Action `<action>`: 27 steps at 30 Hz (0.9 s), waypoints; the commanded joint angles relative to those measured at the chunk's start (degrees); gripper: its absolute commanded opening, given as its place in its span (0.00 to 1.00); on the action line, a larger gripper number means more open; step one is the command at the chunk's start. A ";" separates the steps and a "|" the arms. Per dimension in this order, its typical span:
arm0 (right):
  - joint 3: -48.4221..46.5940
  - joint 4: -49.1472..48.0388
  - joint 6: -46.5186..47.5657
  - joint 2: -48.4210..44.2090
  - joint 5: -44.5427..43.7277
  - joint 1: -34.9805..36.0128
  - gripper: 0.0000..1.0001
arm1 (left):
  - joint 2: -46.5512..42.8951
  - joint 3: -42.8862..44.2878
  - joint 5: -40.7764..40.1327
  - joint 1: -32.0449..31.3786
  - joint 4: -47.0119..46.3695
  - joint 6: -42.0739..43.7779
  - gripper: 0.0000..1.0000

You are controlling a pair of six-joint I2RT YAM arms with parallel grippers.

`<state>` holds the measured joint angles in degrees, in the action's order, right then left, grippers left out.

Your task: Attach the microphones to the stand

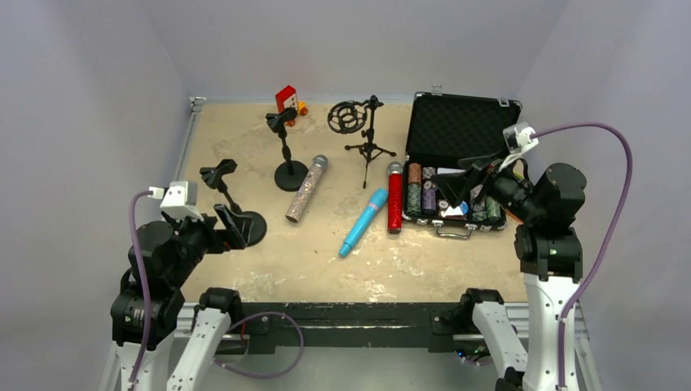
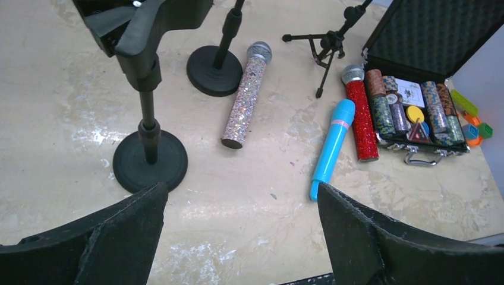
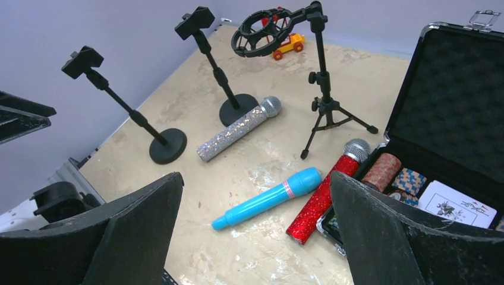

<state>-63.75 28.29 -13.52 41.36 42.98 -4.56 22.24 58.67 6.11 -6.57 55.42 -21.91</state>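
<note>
Microphones [image 1: 363, 221] — silver-glitter stick [image 1: 306, 190], light-blue plastic stick [image 2: 333, 145], red-glitter stick [image 1: 395, 198] — all lie loose mid-table; black round-base stands [image 1: 291, 175], left, hold nothing. Left gripper [image 2: 241, 199] and right gripper [image 3: 255, 181] gape wide, empty.

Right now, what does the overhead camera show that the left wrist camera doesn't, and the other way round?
Only the overhead view: the left arm and right arm whole, the red toy at the back edge, and the ring holder atop the tripod stand.
Only the left wrist view: small coloured pieces right of the open case, mostly covered by the right arm from above.
Both: the silver microphone, blue microphone and red microphone lying on the table, the near round-base stand, the far round-base stand, and the case.
</note>
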 commanded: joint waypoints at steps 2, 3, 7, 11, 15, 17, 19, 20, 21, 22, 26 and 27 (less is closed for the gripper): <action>-2.16 -0.98 -0.22 0.21 0.12 0.17 0.99 | 2.42 2.59 6.97 -0.38 -0.35 0.87 0.99; -1.84 -1.06 0.47 0.21 0.51 0.21 0.99 | 2.79 2.91 8.09 -0.38 -0.34 0.84 0.99; -2.15 -0.12 7.22 0.18 5.52 0.16 0.99 | 4.80 5.27 13.24 -0.38 0.77 0.02 0.99; -2.91 2.80 17.50 0.38 13.68 0.33 0.99 | 6.95 7.64 19.52 -0.48 1.39 -1.02 0.99; -3.41 11.56 34.97 0.57 21.22 1.52 0.99 | 9.21 8.43 25.54 -0.46 1.42 -3.29 0.99; -3.41 14.60 39.65 0.60 21.01 1.91 0.99 | 10.21 8.93 28.65 -0.63 1.64 -4.25 0.99; -2.57 15.10 40.73 0.89 20.78 1.92 0.99 | 10.28 9.47 30.10 -1.21 1.33 -4.74 0.99; -1.73 14.93 40.99 1.31 20.85 1.92 0.99 | 10.51 9.72 30.63 -1.62 1.25 -4.95 0.99; -0.86 14.47 41.14 1.81 20.95 2.00 0.99 | 11.10 9.72 31.33 -2.43 1.11 -5.19 0.99; 0.07 14.07 41.45 2.52 21.10 2.01 0.99 | 12.16 9.56 31.75 -3.81 1.01 -5.34 0.99; 2.81 10.78 40.19 4.85 18.95 2.01 0.99 | 19.00 10.12 18.08 -23.62 1.08 -5.74 0.99; 3.24 10.47 40.08 5.40 18.02 2.01 0.99 | 21.65 10.87 13.43 -29.44 1.19 -5.77 0.99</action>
<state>-62.72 40.62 24.73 44.18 62.48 -2.85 36.07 66.72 31.51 -18.17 56.97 -26.11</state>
